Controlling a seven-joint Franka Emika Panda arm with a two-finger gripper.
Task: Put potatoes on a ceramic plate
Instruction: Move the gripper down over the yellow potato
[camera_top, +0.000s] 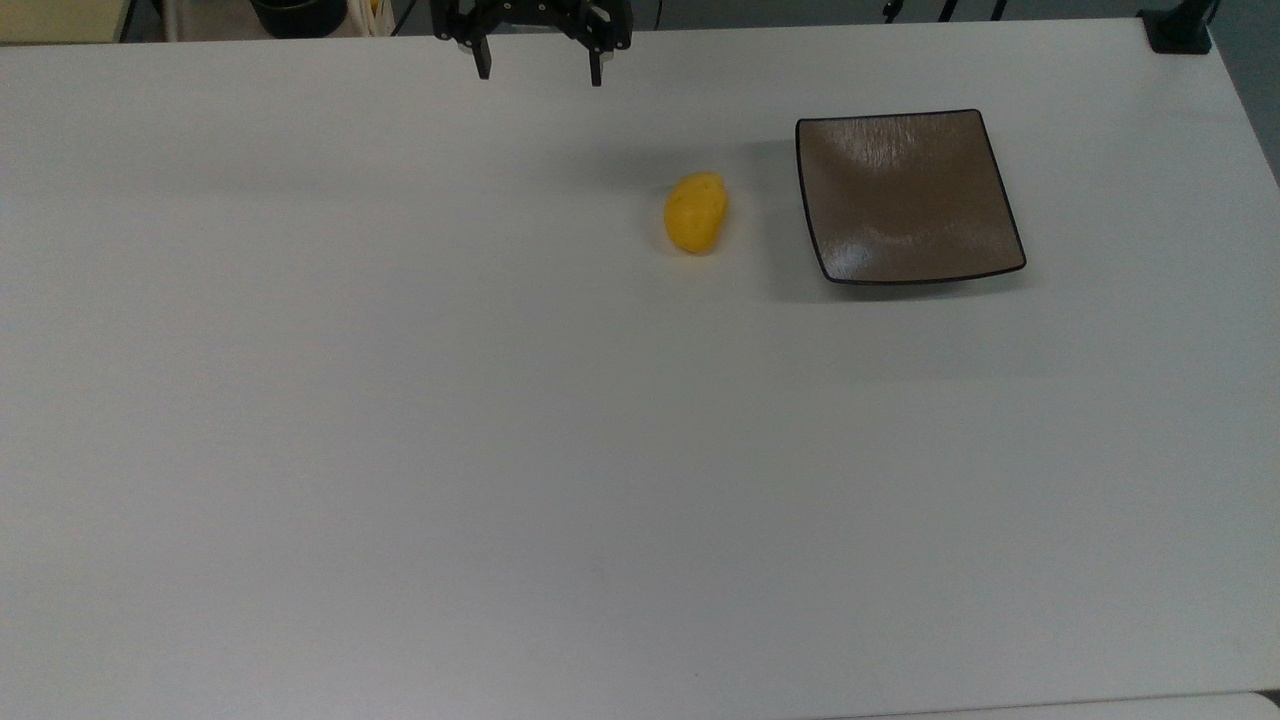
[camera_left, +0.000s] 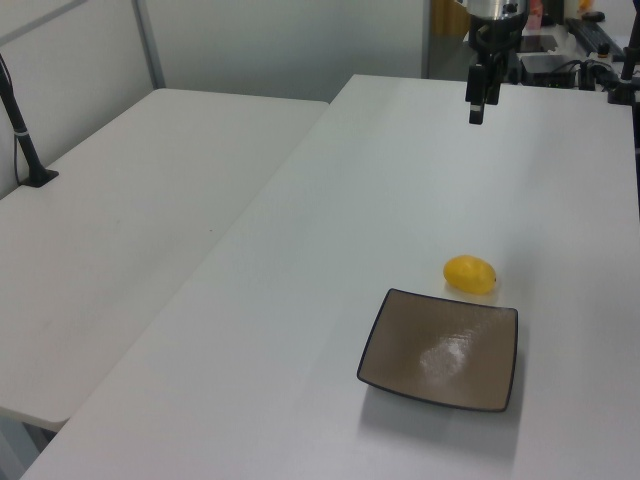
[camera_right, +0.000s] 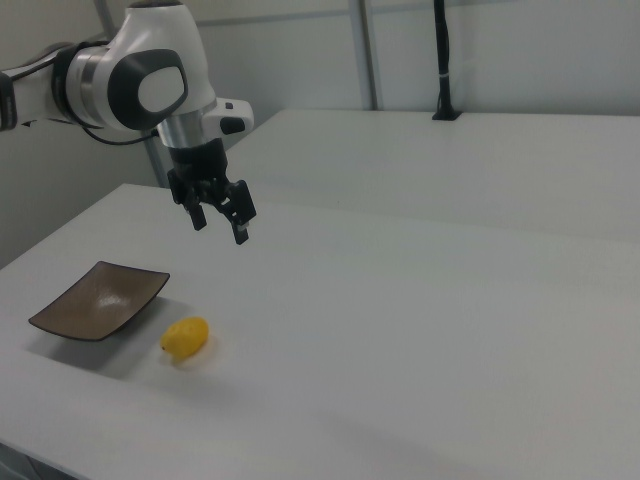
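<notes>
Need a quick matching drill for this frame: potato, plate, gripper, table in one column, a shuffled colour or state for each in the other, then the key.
Things:
1. potato
2. ceramic plate
3. gripper
4. table

States:
A. white, bearing the other items
B. open, raised above the table, holding nothing
C. bright yellow, lying on the table beside the plate
D. glossy brown, square, nothing on it

Pairs: 1-C, 2-D, 3-B, 4-A
</notes>
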